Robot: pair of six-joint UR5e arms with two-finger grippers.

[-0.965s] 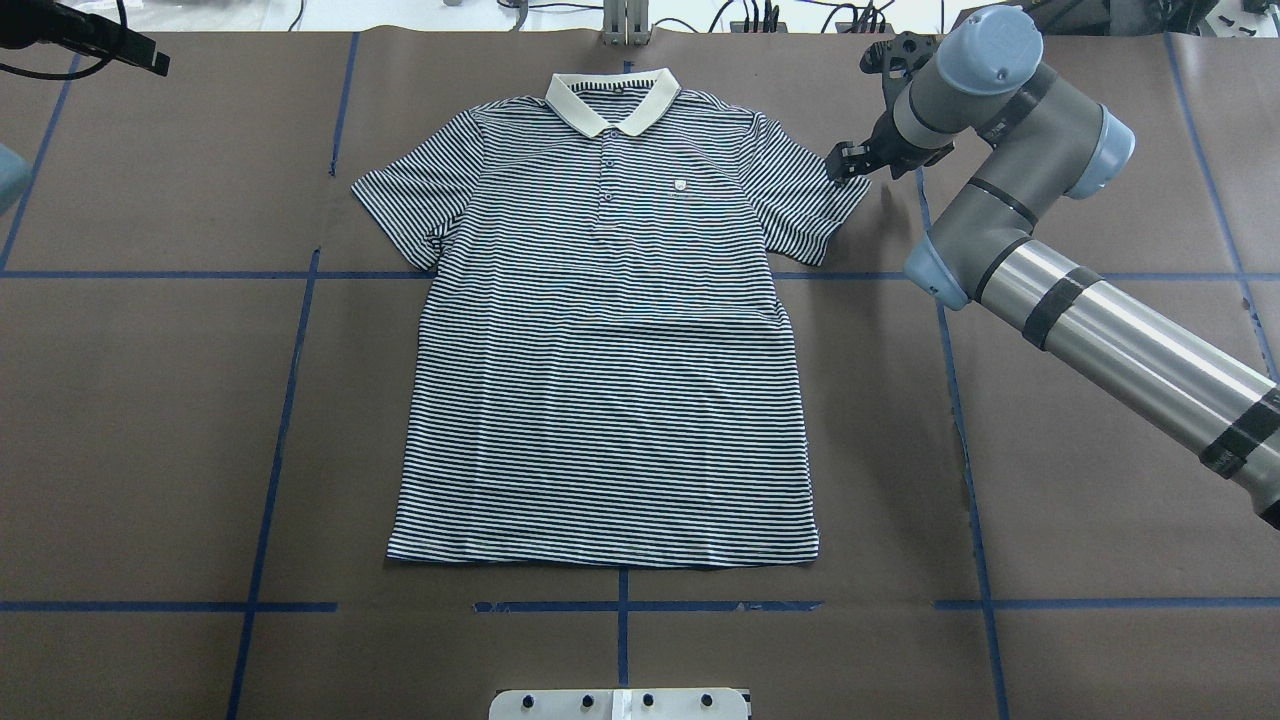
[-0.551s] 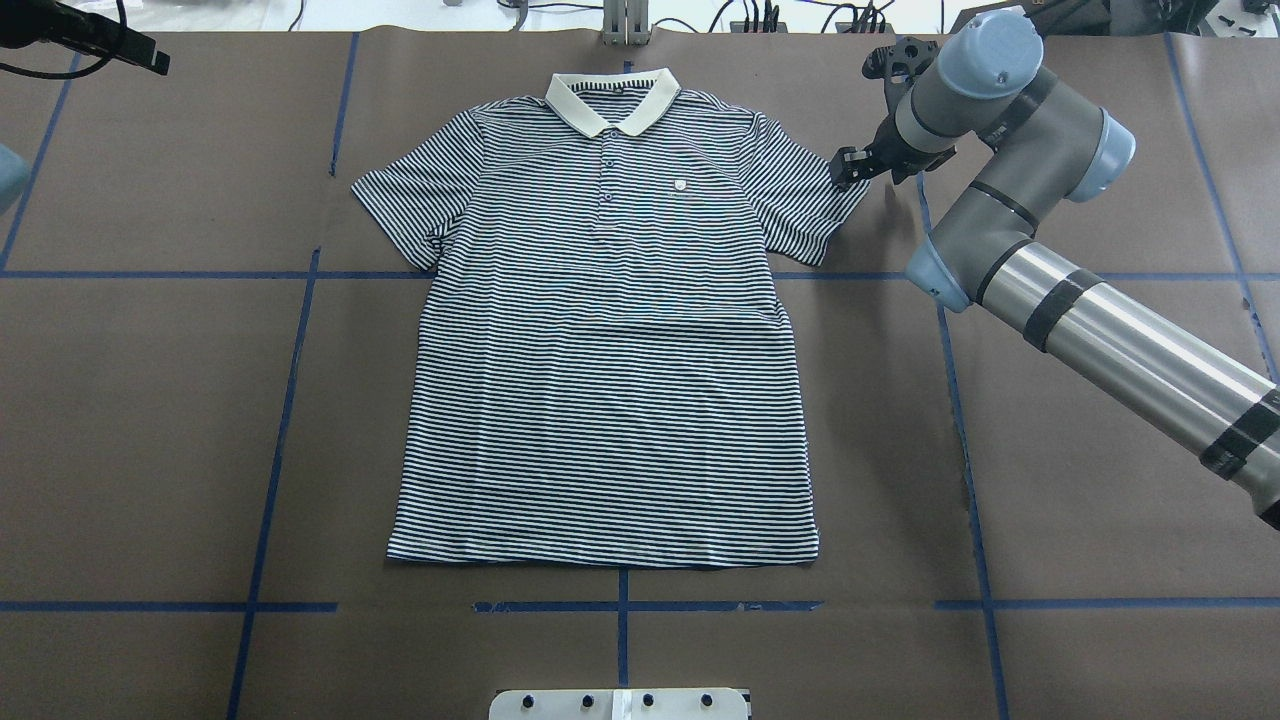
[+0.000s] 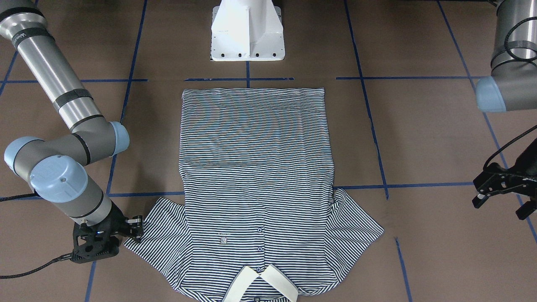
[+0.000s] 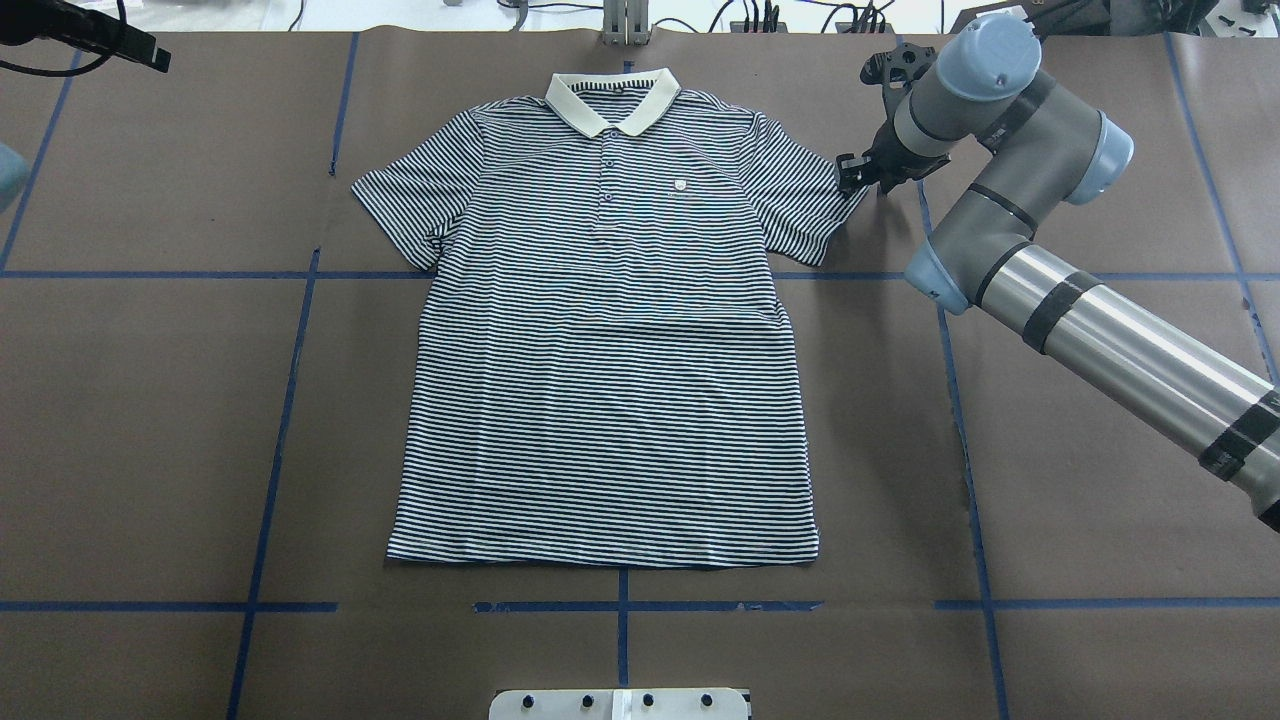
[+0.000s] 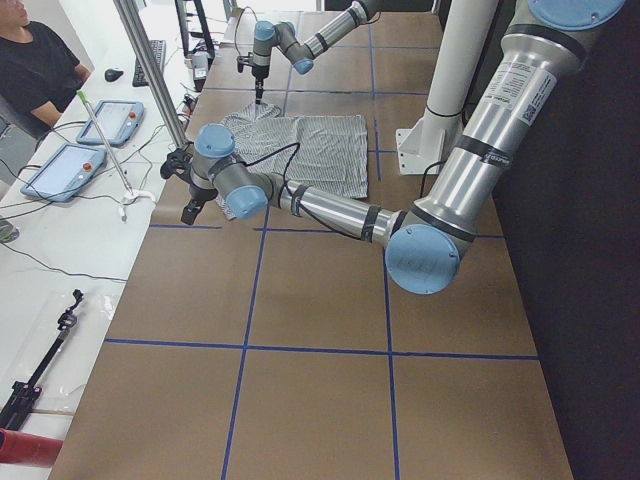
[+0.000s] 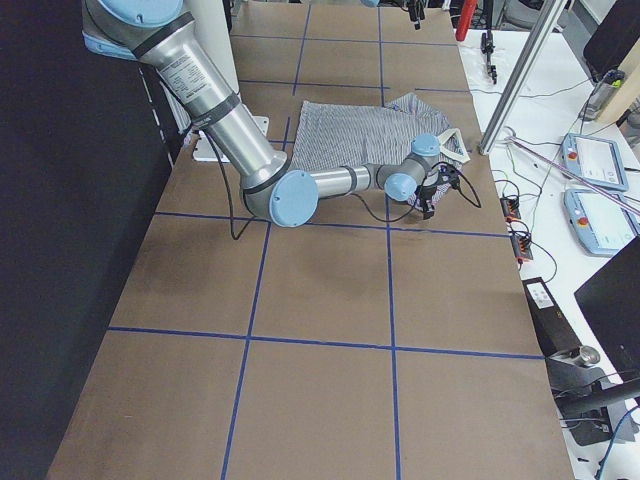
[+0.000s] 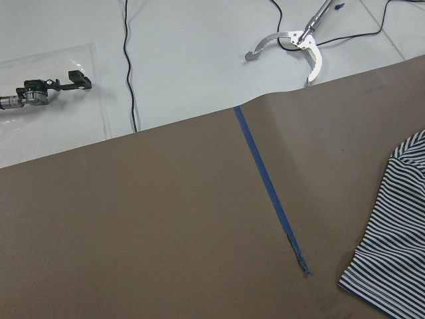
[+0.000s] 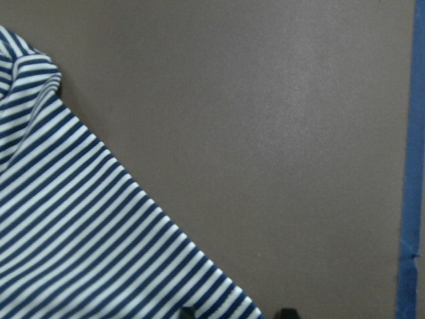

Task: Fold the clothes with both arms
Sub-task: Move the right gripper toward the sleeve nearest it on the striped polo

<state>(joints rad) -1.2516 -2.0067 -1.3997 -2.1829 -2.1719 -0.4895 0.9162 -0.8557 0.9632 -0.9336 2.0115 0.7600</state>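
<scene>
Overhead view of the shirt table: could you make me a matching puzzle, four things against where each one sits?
1. cream collar of the navy-and-white striped polo shirt
2. black right end effector
3. black left end effector
4. white pedestal base

A. at a sleeve's edge
B. just beyond the shirt's hem
C. at the shirt's end farthest from the base
D. off to one side, apart from the shirt

Pairs: 1-C, 2-A, 3-D, 4-B

Reads as soft, matt knit cloth across polo shirt [image 4: 600, 380], w/ plain cream collar [image 4: 612, 100] at 12 o'clock in same dull finish. Underneath, matt brown paper table cover [image 4: 150, 430], faintly creased, crossed by smooth blue tape [image 4: 284, 420]. At 2 o'clock, right arm [image 4: 1130, 350] in shiny brushed metal w/ smooth lt-blue plastic caps [image 4: 990, 45] and dull black bands [image 4: 1055, 308]; right gripper [image 4: 852, 178] matt black.
</scene>
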